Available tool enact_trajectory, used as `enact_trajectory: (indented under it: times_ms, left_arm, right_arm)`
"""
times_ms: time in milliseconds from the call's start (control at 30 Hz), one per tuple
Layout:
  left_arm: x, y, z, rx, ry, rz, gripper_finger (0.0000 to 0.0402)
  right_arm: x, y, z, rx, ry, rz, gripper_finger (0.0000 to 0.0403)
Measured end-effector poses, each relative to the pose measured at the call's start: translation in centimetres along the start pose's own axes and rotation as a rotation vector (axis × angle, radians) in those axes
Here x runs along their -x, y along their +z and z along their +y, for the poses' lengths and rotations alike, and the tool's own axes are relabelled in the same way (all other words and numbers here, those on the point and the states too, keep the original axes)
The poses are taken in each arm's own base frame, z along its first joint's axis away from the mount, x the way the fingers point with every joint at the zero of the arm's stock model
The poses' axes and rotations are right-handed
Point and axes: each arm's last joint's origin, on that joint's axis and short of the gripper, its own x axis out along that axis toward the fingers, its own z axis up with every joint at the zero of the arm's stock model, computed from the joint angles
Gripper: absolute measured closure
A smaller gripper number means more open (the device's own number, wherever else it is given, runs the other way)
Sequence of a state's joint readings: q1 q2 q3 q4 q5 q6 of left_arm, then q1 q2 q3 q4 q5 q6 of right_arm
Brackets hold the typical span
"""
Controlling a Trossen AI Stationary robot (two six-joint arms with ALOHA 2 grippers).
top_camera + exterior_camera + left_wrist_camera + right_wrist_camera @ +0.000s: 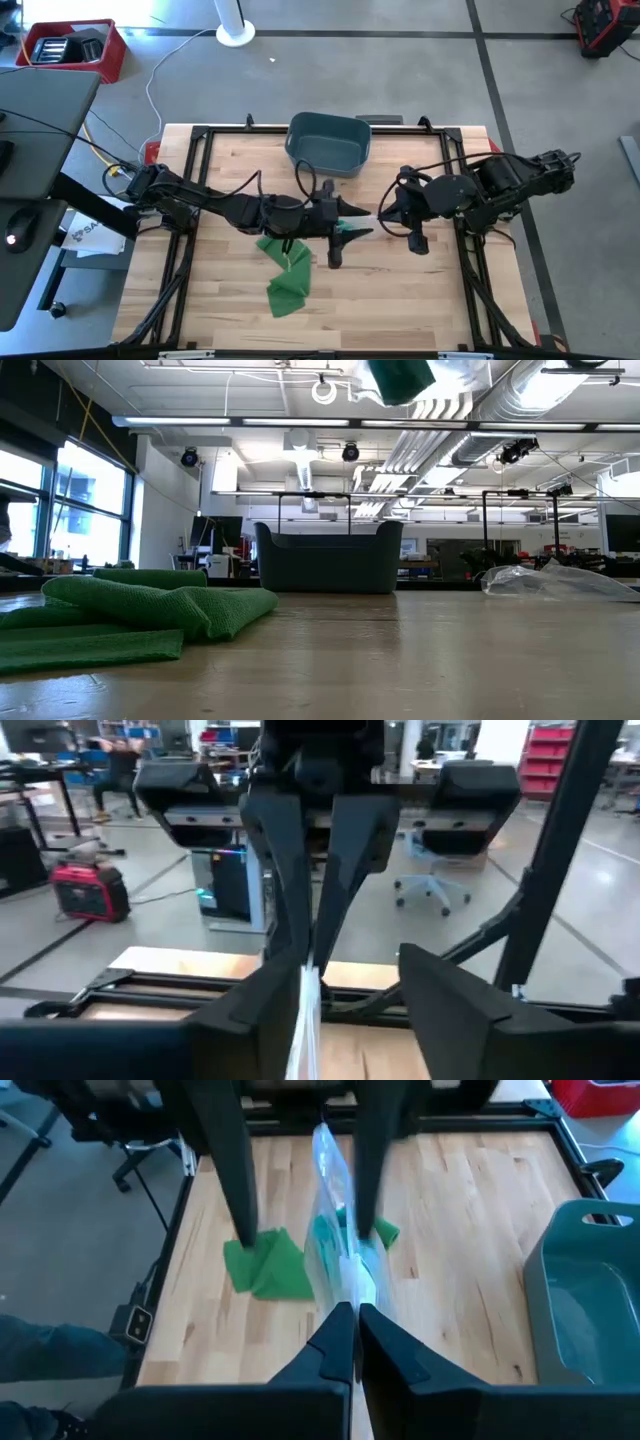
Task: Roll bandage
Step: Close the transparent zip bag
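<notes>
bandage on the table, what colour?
Green; the bandage lies loosely unrolled on the wood, clearest in the high view.

a green bandage (286, 272) lies unrolled and loosely crumpled on the wooden table, left of centre, one end trailing toward the near edge. a clear plastic wrapper (335, 1245), with some green showing inside, hangs stretched in the air above the table's middle.

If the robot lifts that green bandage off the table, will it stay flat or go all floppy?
Probably floppy: the green bandage lies in soft, crumpled folds on the wooden table, so it would likely droop and unfold. It looks thin and clothlike, so probably light. Lying flat and loose, it seems unlikely to roll away, though a push may bunch it up.
</notes>
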State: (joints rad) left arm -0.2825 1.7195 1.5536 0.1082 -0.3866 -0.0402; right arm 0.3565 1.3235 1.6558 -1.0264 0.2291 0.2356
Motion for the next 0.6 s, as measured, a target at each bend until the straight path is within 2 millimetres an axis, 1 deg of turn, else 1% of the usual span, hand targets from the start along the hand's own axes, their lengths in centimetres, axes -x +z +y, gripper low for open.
enact_trajectory:
  times_ms: [100,167,267,433,600]
  left_arm:
    - [-0.3,-0.5,0.09,-0.01,0.06,0.015,0.0216]
    - [-0.51,-0.61,0.11,-0.009,0.092,0.003,0.0213]
    - [-0.7,-0.66,0.04,-0.023,0.087,-0.009,0.0217]
    - [-0.83,-0.84,-0.06,-0.024,0.08,-0.007,0.0248]
    - [-0.8,-0.76,-0.05,-0.022,0.08,-0.011,0.0297]
  right_arm:
    - [0.0,0.18,0.04,-0.004,0.005,-0.018,0.0402]
    - [0.0,0.25,0.06,-0.006,0.008,-0.025,0.0402]
    - [0.0,0.32,0.07,-0.008,0.009,-0.032,0.0402]
    - [0.0,0.35,0.08,-0.008,0.01,-0.035,0.0402]
    - [0.0,0.36,0.09,-0.009,0.012,-0.035,0.0403]
